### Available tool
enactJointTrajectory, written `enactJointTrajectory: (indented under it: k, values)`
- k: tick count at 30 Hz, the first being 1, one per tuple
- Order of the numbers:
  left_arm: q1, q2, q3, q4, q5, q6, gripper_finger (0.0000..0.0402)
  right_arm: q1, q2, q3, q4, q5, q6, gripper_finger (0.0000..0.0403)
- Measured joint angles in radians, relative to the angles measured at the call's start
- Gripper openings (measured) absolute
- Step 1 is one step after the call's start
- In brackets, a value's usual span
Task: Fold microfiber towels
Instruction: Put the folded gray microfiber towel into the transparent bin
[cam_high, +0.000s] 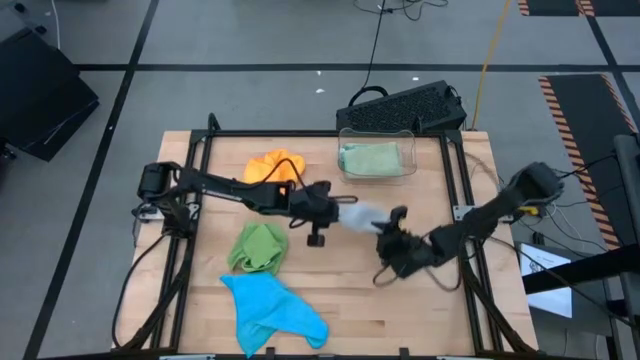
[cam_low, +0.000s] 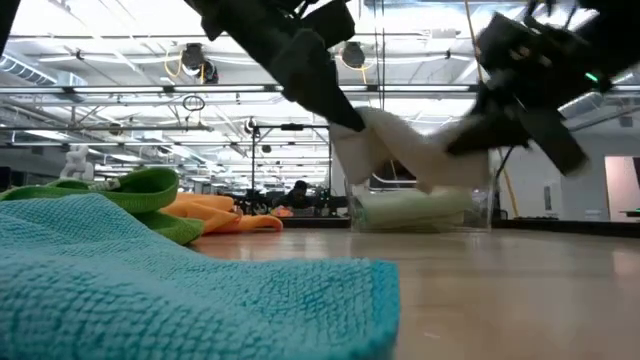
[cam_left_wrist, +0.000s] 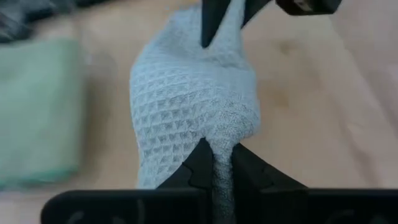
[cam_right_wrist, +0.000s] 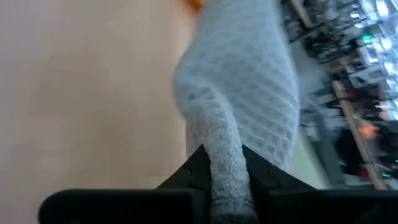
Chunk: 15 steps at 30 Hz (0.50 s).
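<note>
Nearest the table's front edge lies a blue towel (cam_high: 272, 310), spread and rumpled, with a bright green towel (cam_high: 258, 246) bunched just behind it. At mid-table a grey waffle-weave towel (cam_high: 362, 213) hangs lifted between both arms: the left gripper (cam_high: 340, 208) has its fingers pinched on one end, the right gripper (cam_high: 388, 228) has its fingers clamped on the other. Farther back, an orange towel (cam_high: 274, 166) lies crumpled, and a pale green towel (cam_high: 372, 158) sits folded inside the clear plastic bin (cam_high: 412, 150).
</note>
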<state>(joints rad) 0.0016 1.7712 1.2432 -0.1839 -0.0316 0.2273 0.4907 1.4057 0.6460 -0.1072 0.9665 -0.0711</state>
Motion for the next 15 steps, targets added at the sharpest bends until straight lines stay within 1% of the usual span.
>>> enactJointTrajectory:
  k: [4,7,8,10,12,15]
  values:
    - [0.073,-0.001,0.043,0.002,-0.004,0.092,0.0028,-0.131,-0.174,0.000,-0.041,-0.045,-0.153,0.0015]
    - [0.134,-0.001,0.054,0.038,-0.047,0.172,0.0028,-0.250,-0.294,0.001,-0.069,-0.101,-0.261,0.0016]
    - [0.153,0.000,0.054,0.059,-0.075,0.203,0.0028,-0.290,-0.328,0.000,-0.069,-0.112,-0.297,0.0019]
    - [0.190,0.000,0.054,0.104,-0.094,0.273,0.0031,-0.369,-0.392,0.000,-0.062,-0.134,-0.376,0.0026]
    - [0.229,0.000,0.054,0.154,-0.082,0.349,0.0035,-0.447,-0.445,0.000,-0.041,-0.144,-0.461,0.0030]
    - [0.284,0.013,0.055,0.247,-0.040,0.412,0.0036,-0.559,-0.508,0.001,-0.006,-0.254,-0.589,0.0029]
